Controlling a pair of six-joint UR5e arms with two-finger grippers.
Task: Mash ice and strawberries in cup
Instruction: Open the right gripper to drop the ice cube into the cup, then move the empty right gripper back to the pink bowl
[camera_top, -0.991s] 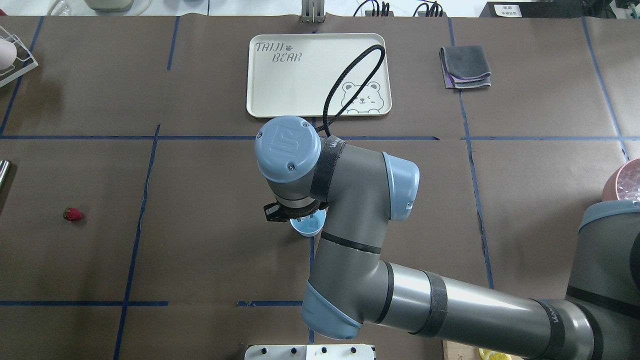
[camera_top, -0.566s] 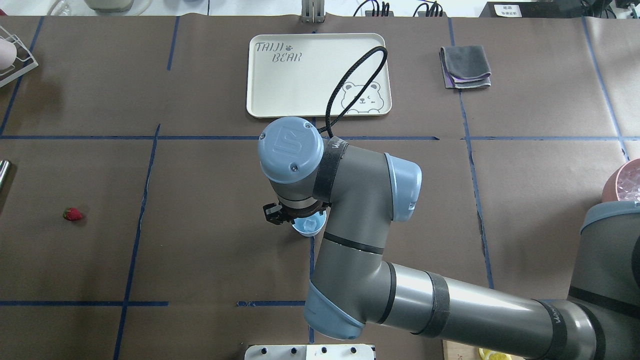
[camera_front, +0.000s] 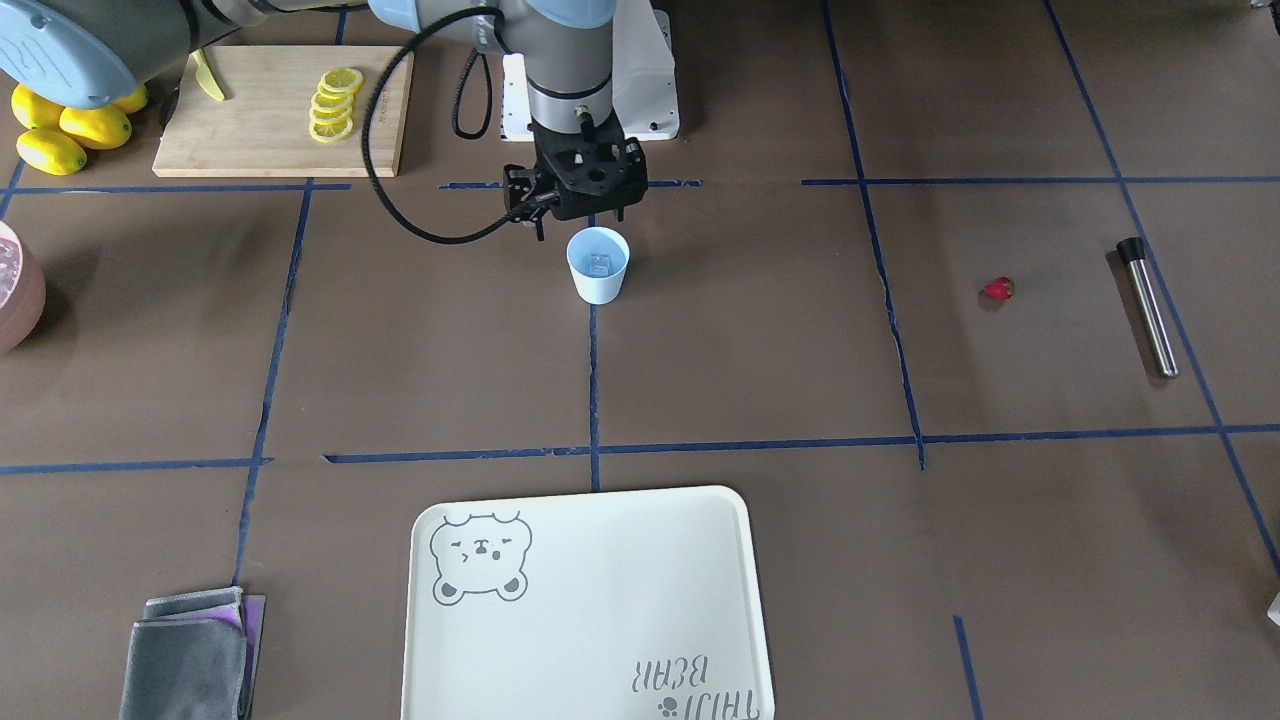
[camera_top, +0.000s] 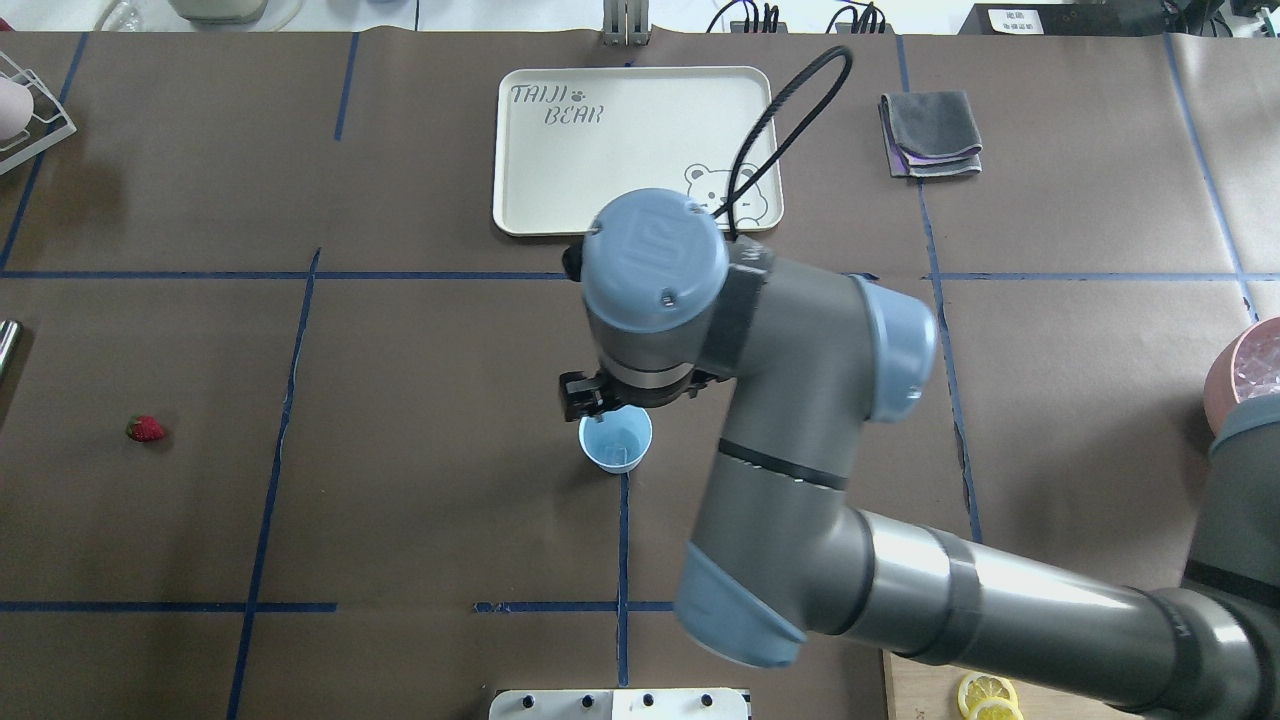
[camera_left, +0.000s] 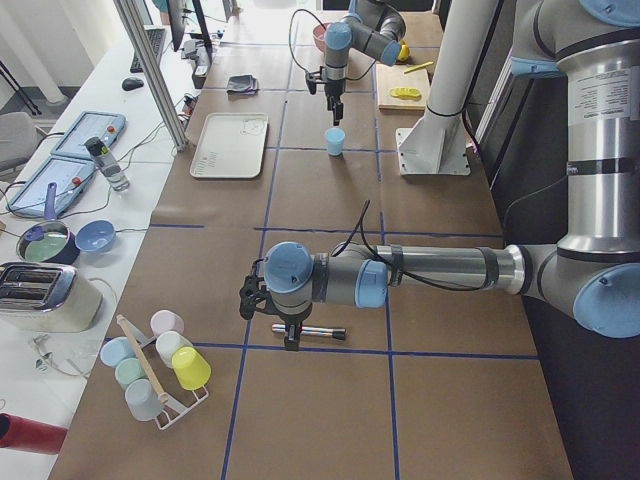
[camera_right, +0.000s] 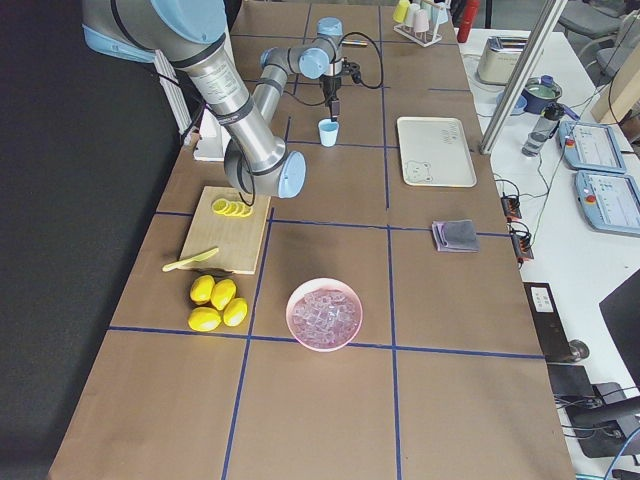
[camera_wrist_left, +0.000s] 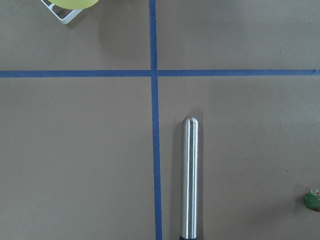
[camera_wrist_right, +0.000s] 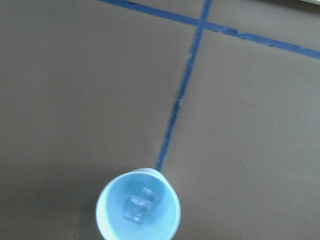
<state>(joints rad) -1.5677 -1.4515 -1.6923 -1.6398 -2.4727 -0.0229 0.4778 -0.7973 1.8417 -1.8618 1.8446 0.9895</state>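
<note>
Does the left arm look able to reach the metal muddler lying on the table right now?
Probably yes. The left gripper hovers above the metal muddler, which lies bare on the table with nothing on or against it; the strawberry sits apart.

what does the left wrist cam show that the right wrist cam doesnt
Only the left wrist view shows the metal rod lying flat on the table, a sliver of the strawberry at the right edge, and the edge of a yellow cup at the top. Only the right wrist view shows the blue cup standing upright with ice inside. Both share the brown table crossed by blue tape lines.
</note>
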